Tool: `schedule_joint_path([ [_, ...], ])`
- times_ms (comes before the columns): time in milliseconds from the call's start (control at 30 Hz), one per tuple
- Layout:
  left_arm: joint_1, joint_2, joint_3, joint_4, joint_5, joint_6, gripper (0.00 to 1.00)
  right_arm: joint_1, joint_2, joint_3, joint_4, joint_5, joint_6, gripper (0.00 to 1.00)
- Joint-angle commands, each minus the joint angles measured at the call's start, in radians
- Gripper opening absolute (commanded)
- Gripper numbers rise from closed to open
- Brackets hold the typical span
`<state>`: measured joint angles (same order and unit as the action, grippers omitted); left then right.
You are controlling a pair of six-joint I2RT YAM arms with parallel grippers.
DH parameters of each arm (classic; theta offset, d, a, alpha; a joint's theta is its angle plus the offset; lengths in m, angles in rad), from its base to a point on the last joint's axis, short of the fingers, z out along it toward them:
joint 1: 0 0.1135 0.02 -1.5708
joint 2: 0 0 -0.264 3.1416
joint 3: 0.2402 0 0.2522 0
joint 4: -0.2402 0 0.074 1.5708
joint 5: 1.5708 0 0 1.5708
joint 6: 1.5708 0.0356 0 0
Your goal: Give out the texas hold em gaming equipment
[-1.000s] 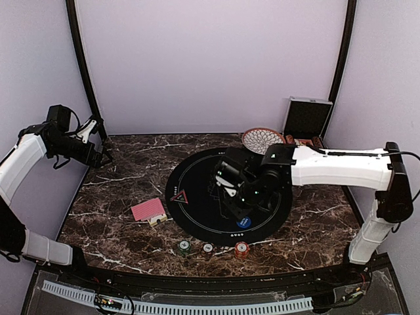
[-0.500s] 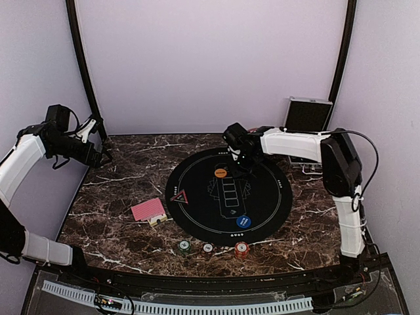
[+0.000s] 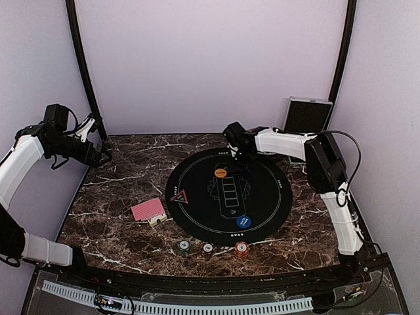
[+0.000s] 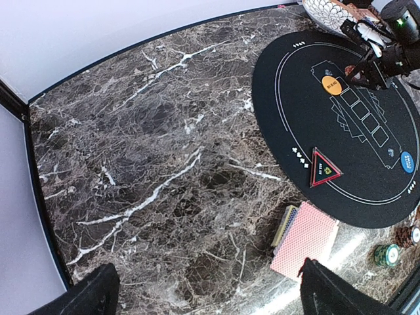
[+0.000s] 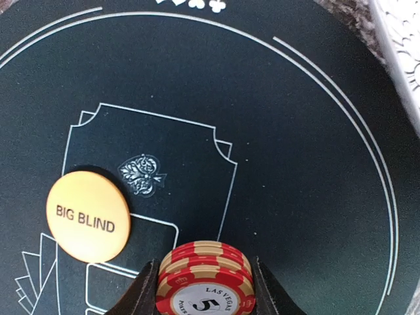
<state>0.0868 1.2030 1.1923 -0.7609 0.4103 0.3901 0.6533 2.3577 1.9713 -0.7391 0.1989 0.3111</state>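
My right gripper (image 5: pixel 205 289) is shut on a short stack of red poker chips (image 5: pixel 205 279), low over the far part of the black round mat (image 3: pixel 269 197), just right of the orange "BIG BLIND" disc (image 5: pixel 88 215). In the top view the right gripper (image 3: pixel 239 157) is beside that orange disc (image 3: pixel 220 173). A blue disc (image 3: pixel 243 222) lies at the mat's near side. Pink-red-backed cards (image 3: pixel 149 209) lie left of the mat. Green (image 3: pixel 185 247), white (image 3: pixel 207 248) and red (image 3: pixel 241 249) chips sit near the front edge. My left gripper (image 3: pixel 102 157) is open and empty, high at the far left.
A red-edged triangle marker (image 3: pixel 178 195) lies on the mat's left side. The silver case (image 3: pixel 306 117) stands open at the back right. The patterned bowl (image 4: pixel 328 10) sits beyond the mat behind the right arm. The left wrist view shows the cards (image 4: pixel 308 239) on a small box.
My right arm has swung back from over the mat's middle to its far edge, uncovering the orange disc. The left arm has not moved.
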Motion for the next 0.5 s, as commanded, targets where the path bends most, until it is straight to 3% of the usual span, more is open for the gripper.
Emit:
schedule_joint_path([
  [0,-0.001,-0.022,-0.001,-0.025,0.022,0.014,0.99,-0.007,0.028,0.018,0.019,-0.023,-0.001,0.16],
  [233,-0.001,-0.020,0.000,-0.024,0.026,0.012,0.99,-0.009,0.036,0.031,0.004,-0.002,-0.006,0.55],
  [333,-0.001,-0.022,-0.004,-0.025,0.022,0.013,0.99,-0.009,0.002,0.031,0.009,0.018,-0.011,0.63],
  [467,-0.001,-0.023,-0.005,-0.026,0.019,0.013,0.99,-0.001,-0.072,0.007,0.019,0.031,-0.017,0.65],
])
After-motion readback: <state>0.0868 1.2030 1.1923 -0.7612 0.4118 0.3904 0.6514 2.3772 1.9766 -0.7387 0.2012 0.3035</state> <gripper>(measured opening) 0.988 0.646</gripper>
